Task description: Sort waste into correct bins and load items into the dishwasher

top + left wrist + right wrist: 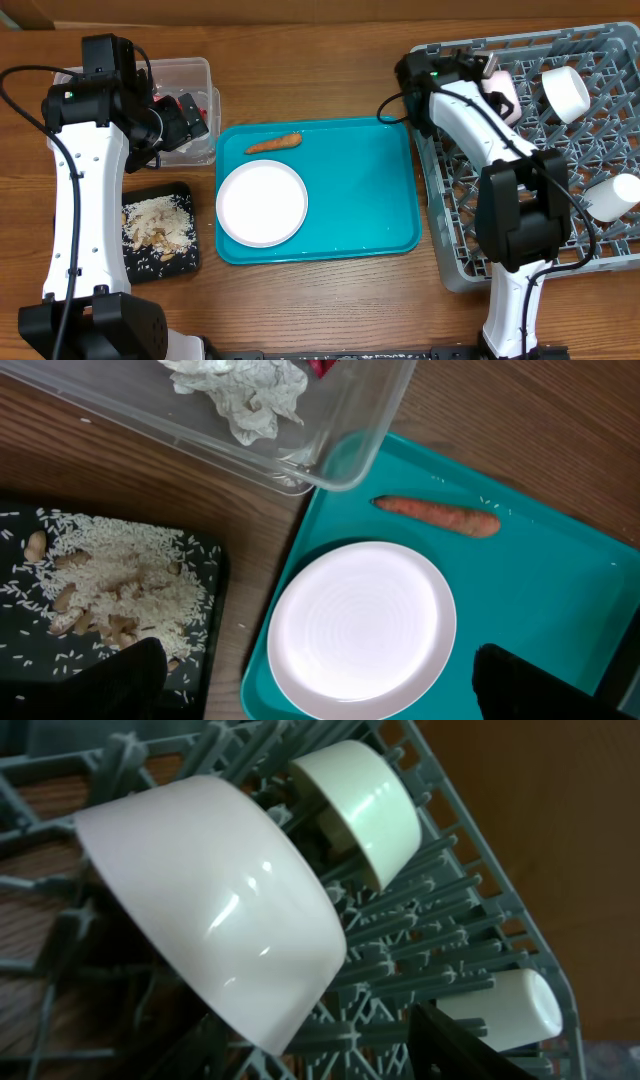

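Carrot stick (437, 515) lies on the teal tray (560, 590) just ahead of the left gripper (335, 678), long axis along the line between its fingers (120, 682). They stand spread wide, empty; this arm is nearer.

— How's the overhead view for you?
— Bright and even, lit from above. Shadows are faint and soft, and your white plate (262, 203) is nearly washed out.
— And the wrist views?
— Your left one is sharp, with a pale sheen on the clear tub (350, 455). Your right one is dimmer and warm-tinted, with small highlights on the pinkish-white bowl (215, 905) and softer focus toward the lower right.
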`<state>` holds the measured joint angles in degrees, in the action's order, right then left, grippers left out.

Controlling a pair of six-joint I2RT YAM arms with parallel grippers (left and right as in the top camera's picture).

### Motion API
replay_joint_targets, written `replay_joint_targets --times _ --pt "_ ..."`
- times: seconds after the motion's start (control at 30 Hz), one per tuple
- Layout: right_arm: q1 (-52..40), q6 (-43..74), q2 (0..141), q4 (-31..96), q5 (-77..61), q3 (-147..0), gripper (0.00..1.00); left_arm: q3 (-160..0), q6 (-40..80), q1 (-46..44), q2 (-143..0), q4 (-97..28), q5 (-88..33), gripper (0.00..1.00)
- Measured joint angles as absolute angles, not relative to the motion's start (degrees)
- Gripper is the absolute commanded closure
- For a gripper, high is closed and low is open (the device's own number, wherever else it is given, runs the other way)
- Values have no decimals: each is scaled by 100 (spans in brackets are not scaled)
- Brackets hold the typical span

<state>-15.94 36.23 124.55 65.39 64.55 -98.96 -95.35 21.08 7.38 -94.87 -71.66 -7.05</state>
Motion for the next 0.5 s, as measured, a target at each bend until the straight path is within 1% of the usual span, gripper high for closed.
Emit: replay_joint_targets --times 0.23,0.37,0.43,0.5 --pt "-1610 3616 12217 6569 5581 -9865 37 -9535 2108 738 -9487 -7260 -705 0" --pt "-1612 3430 11552 6484 4757 -9845 35 -9535 2108 738 -9487 -7419 -707 0" --pt "-1612 3225 11093 6399 4165 -9845 33 -9535 2108 738 -9487 -7553 -707 0" --pt "-1614 2847 10661 6357 3424 -9845 34 -9522 2108 738 -9487 -7730 -705 0"
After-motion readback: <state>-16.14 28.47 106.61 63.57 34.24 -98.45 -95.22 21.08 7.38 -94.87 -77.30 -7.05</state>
